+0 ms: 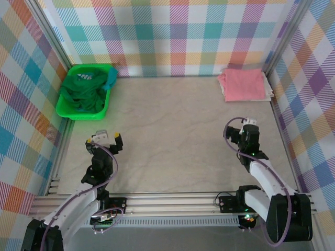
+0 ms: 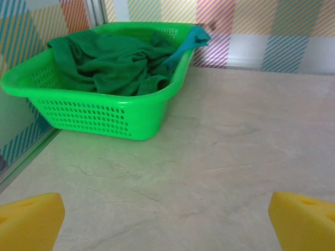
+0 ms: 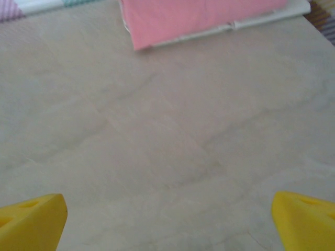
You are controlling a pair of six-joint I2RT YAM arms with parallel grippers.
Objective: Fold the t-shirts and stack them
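Top external view: the left gripper (image 1: 103, 138), a black two-finger claw with yellow tips, hangs over the pale marbled tabletop (image 1: 172, 130), just in front of the bright green perforated plastic bin (image 1: 84, 113). Its jaws are spread wide and clasp nothing. In the left wrist view its two yellow fingertips (image 2: 31, 219) sit far apart at the bottom corners with bare table between them, and the bin lies ahead and to the left. The right gripper (image 1: 247, 124), of the same build, stands well to the right of the bin, low over the table. In the right wrist view its two yellow tips are likewise splayed to the corners and grip nothing.

There is one bin. It holds a rumpled heap of dark green t-shirt cloth (image 1: 81, 95) that fills most of it; whether that is one garment or several I cannot tell. One teal t-shirt (image 1: 111, 77) drapes over the bin's far right corner, touching the green heap. Far to the right of the bin, level with it at the back of the table, lies one stack of two folded shirts. One salmon-pink t-shirt (image 1: 243, 83) lies flat on top of one cream-white t-shirt (image 3: 269, 16), whose edge shows along the pink one's near and right sides.
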